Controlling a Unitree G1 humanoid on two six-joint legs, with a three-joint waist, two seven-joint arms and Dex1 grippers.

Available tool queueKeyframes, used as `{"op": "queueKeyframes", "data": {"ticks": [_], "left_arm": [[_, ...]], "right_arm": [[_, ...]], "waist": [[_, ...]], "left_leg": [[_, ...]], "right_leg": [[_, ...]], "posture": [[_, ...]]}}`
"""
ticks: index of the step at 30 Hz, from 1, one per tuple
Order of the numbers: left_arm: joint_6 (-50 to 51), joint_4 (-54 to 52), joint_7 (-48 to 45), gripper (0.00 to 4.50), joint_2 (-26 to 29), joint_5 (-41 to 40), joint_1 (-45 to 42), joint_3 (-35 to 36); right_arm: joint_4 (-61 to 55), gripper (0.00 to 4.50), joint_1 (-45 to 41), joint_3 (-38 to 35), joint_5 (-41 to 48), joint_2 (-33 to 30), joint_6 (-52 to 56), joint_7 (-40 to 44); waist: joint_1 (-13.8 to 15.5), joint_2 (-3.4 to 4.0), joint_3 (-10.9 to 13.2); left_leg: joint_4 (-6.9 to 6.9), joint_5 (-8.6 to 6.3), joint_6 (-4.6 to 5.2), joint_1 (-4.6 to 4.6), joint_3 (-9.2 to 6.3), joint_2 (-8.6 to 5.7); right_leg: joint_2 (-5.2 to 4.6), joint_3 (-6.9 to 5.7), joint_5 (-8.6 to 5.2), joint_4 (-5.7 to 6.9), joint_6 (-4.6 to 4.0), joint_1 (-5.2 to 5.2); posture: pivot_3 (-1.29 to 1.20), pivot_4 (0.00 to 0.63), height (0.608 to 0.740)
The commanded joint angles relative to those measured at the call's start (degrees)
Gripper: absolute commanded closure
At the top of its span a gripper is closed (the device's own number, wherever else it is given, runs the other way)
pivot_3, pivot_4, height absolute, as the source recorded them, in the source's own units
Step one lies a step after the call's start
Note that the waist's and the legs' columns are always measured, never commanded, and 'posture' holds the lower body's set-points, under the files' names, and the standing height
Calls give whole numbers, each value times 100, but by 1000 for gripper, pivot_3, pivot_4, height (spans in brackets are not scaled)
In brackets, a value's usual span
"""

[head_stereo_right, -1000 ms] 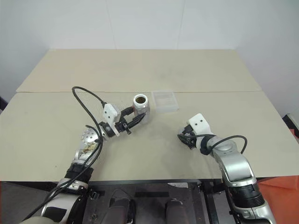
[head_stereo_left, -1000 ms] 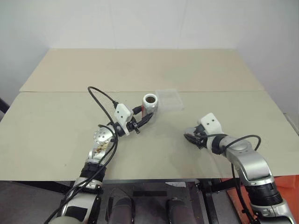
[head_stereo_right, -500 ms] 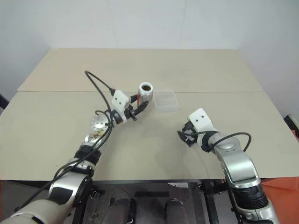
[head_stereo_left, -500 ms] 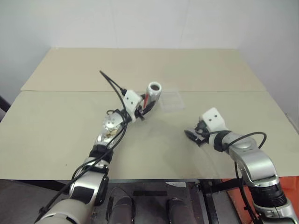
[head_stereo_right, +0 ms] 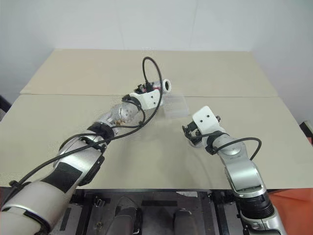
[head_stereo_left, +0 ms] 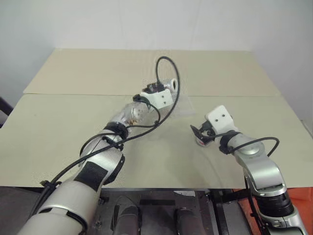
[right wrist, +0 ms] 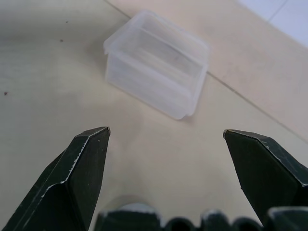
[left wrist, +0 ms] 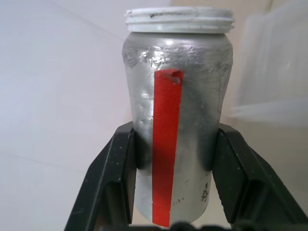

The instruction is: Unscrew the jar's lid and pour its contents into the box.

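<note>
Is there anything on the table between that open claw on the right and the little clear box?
No. Between the right gripper and the box there is just bare table, seen in the right wrist view.

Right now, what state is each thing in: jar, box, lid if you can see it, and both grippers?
jar: lid off, mouth open, tipped on its side above the table, near the box, clamped between the left gripper's fingers.
box: open-topped, upright on the table, looks empty.
lid: cannot make it out for sure.
left gripper: shut on the jar.
right gripper: open, fingers wide apart, holding nothing, box ahead of it.
</note>
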Motion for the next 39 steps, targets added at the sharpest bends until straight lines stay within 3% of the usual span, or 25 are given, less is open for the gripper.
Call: {"op": "queueKeyframes", "data": {"ticks": [1,10,24,30,34,39], "left_arm": [[105,98,782,2607,-38,1071,-429,-921],[707,380,1493,2607,-270,2574,-813,-2335],[875,446,1258,2607,-332,2858,-924,-2463],[641,403,570,2607,-249,1609,-732,-1138],[416,292,-233,2607,-179,-61,-375,571],[591,86,-1943,2607,-252,-2475,106,2970]], "right_arm": [[-407,57,13,-304,-7,-15,-39,-65],[-658,57,34,-449,58,258,266,-203],[-918,57,208,-537,33,217,476,-284],[-843,57,216,-461,-45,160,412,-289],[-869,57,213,-528,8,204,401,-287],[-814,57,147,-524,44,198,346,-238]], "waist": [[6,0,0],[2,-1,1],[0,-1,1],[-1,0,0],[-11,1,0],[-15,2,-1]], "left_leg": [[0,0,0,0,1,-1],[1,1,-1,-3,3,0],[5,2,-3,-28,3,-1],[7,3,-4,-32,2,-1],[7,3,-4,-32,3,1],[12,4,-5,-32,2,2]], "right_leg": [[0,0,0,-1,0,0],[1,0,-1,1,2,-5],[-1,0,-1,9,2,-32],[-2,0,-1,13,2,-37],[-2,0,-1,16,1,-38],[-3,0,0,23,0,-38]], "posture": [[0,150,740],[0,150,740],[0,150,740],[0,150,740],[0,150,740],[0,150,740]]}}
